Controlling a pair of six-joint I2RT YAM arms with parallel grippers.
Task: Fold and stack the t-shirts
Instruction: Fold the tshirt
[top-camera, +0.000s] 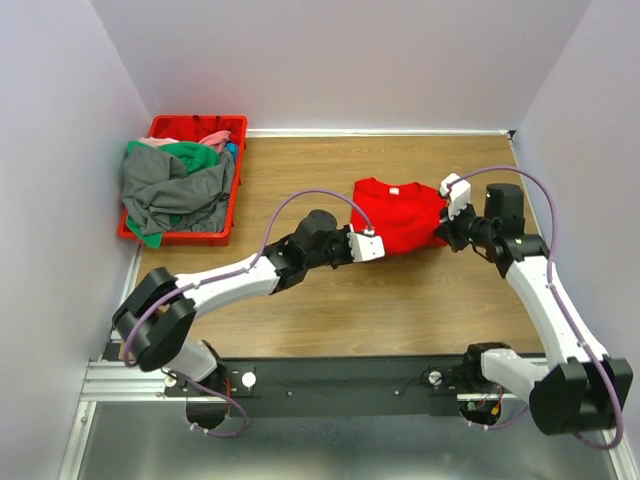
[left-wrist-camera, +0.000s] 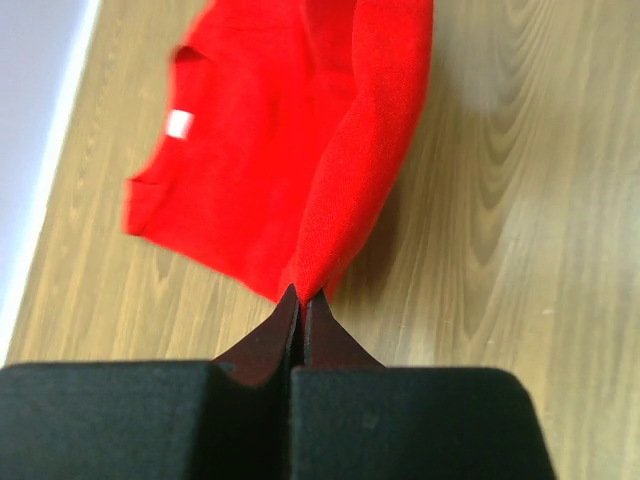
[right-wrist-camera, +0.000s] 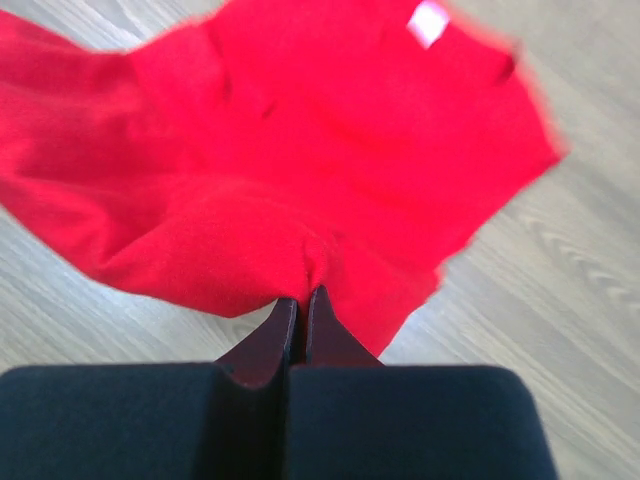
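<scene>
Hands come first: the left hand (left-wrist-camera: 302, 300) has its jaws pressed together on a raised ridge of the red t-shirt (left-wrist-camera: 262, 160), at the garment's near-left edge. The right hand (right-wrist-camera: 302, 300) is likewise clamped on a bunched fold at its right side. Between them the red t-shirt lies partly gathered on the worktop (top-camera: 400, 300), right of centre, with its collar and white neck label (left-wrist-camera: 179, 124) toward the far side. Far left, a red crate (top-camera: 182, 238) holds a grey t-shirt (top-camera: 170, 190), a green t-shirt (top-camera: 190, 155) and a pink t-shirt (top-camera: 213, 137) in a heap. The step in hand looks like a fold of the first shirt. The next move probably calls for both hands to carry their edges together across the body, level and in step, so the cloth lands flat rather than rumpled.
</scene>
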